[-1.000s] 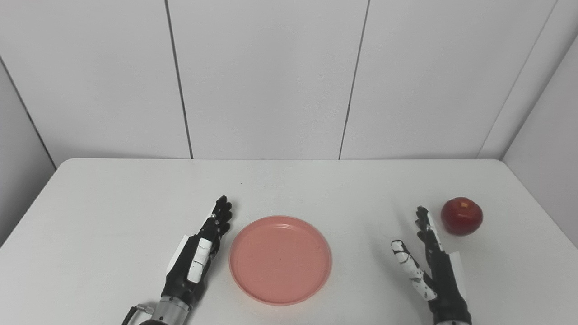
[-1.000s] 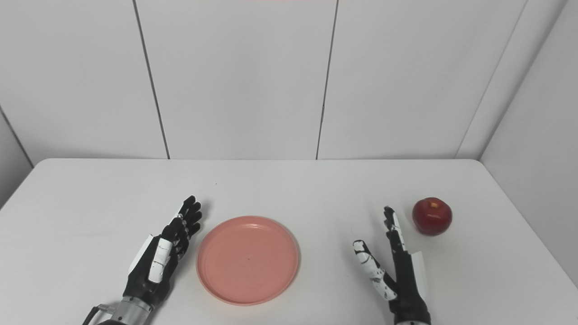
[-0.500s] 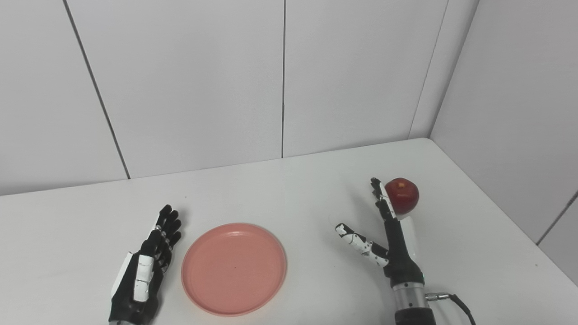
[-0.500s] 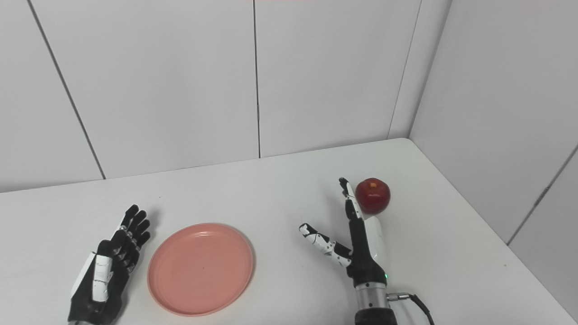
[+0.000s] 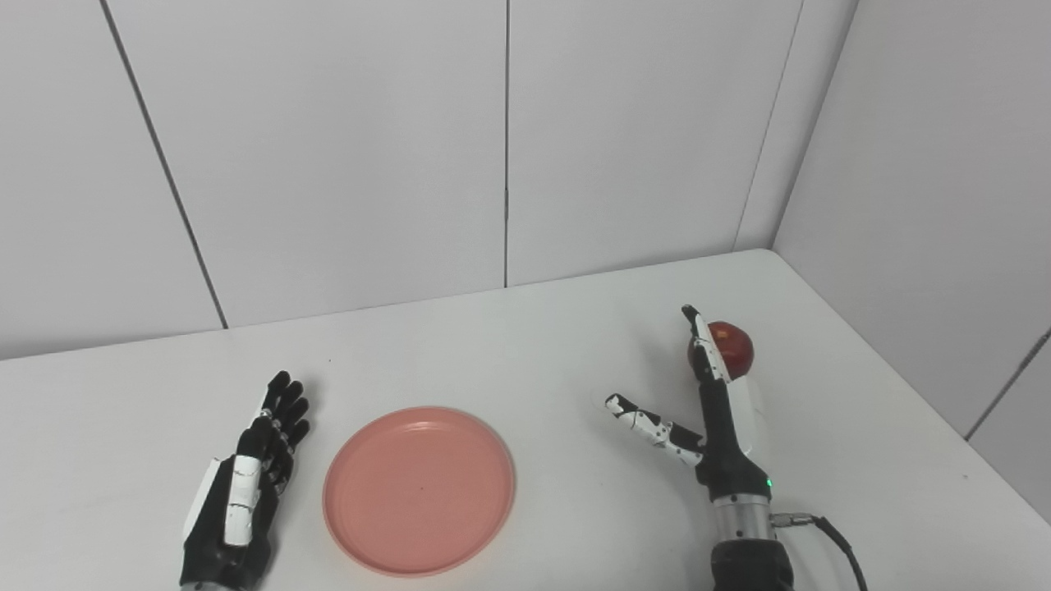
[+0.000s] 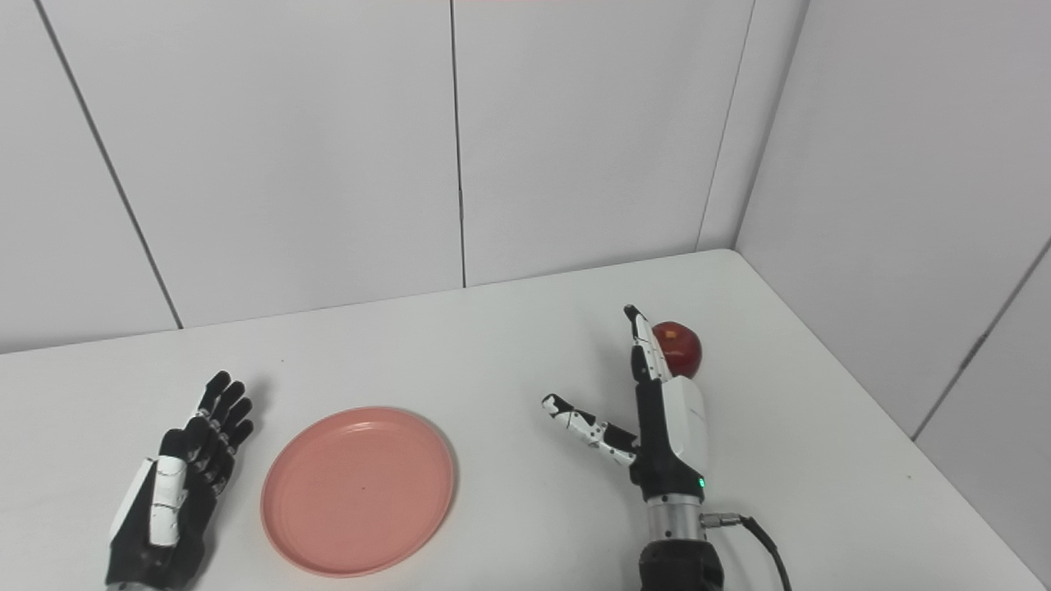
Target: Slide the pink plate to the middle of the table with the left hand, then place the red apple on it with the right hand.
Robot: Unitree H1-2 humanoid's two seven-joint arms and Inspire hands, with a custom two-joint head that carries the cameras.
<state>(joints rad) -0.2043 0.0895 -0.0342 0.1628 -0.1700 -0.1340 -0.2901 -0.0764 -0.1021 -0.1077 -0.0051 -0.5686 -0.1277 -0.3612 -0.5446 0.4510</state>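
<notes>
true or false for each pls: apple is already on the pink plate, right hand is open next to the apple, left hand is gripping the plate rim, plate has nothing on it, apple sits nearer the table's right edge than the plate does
1. The red apple is already on the pink plate. False: it sits on the table, well to the plate's right.
2. The right hand is open next to the apple. True: its fingers are spread, and it holds nothing.
3. The left hand is gripping the plate rim. False: it lies open on the table left of the plate, apart from it.
4. The plate has nothing on it. True.
5. The apple sits nearer the table's right edge than the plate does. True.
</notes>
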